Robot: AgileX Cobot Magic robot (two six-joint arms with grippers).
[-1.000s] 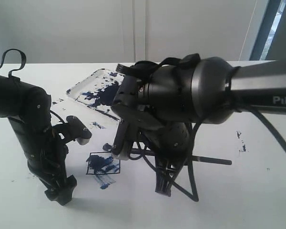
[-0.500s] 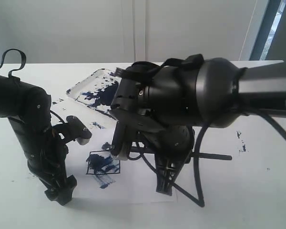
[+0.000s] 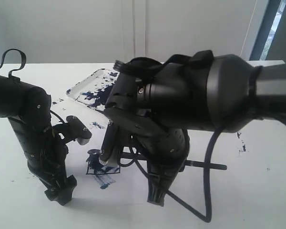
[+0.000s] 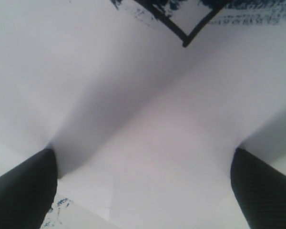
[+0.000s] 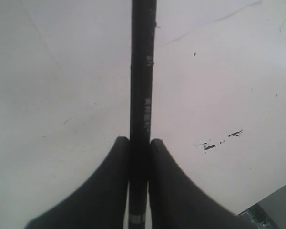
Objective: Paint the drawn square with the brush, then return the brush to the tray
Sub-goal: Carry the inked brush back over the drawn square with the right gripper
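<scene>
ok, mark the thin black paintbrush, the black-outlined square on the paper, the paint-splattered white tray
thin black paintbrush [image 5: 142, 71]: right wrist view, handle shaft
black-outlined square [image 3: 95, 166]: exterior view, lower-left interior
paint-splattered white tray [image 3: 85, 82]: exterior view, left rim

The exterior view looks down over the counter [image 3: 267, 191], with the right arm [image 3: 205, 90] very near the lens. The left wrist view faces the paper [image 4: 148, 133] closely and shares the drawn square [image 4: 181, 19] with the exterior view. The right wrist view looks along the brush [image 5: 142, 71], perhaps low over the paper.

Bright diffuse daylight; soft shadows; wrist views blurry.
</scene>
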